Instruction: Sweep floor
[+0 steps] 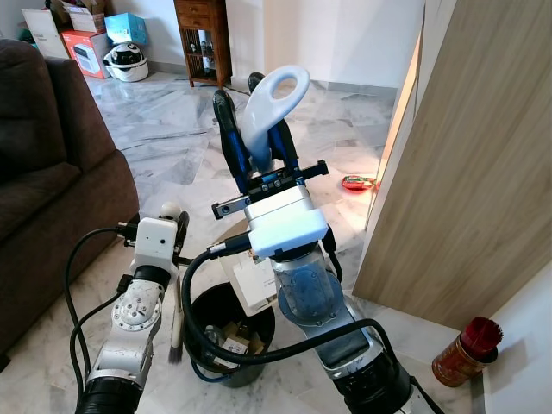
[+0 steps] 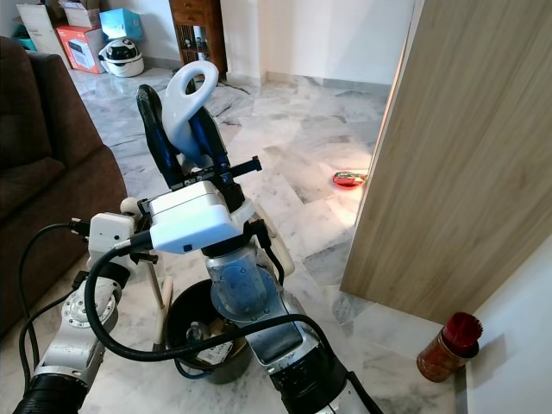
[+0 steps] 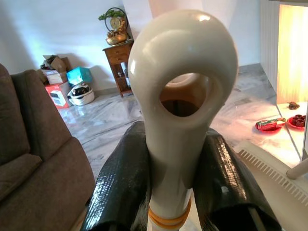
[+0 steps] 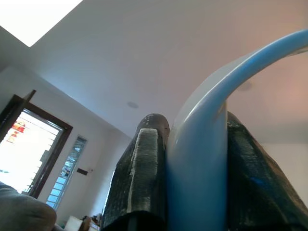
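Right gripper raised above the black bin, fingers pinching the looped white dustpan handle, which points up. Left gripper pinches the cream brush handle just under its loop; the handle stands upright beside the bin, on the sofa side. Bin holds scraps. Red wrapper on the marble floor beyond the bin, near the wooden panel.
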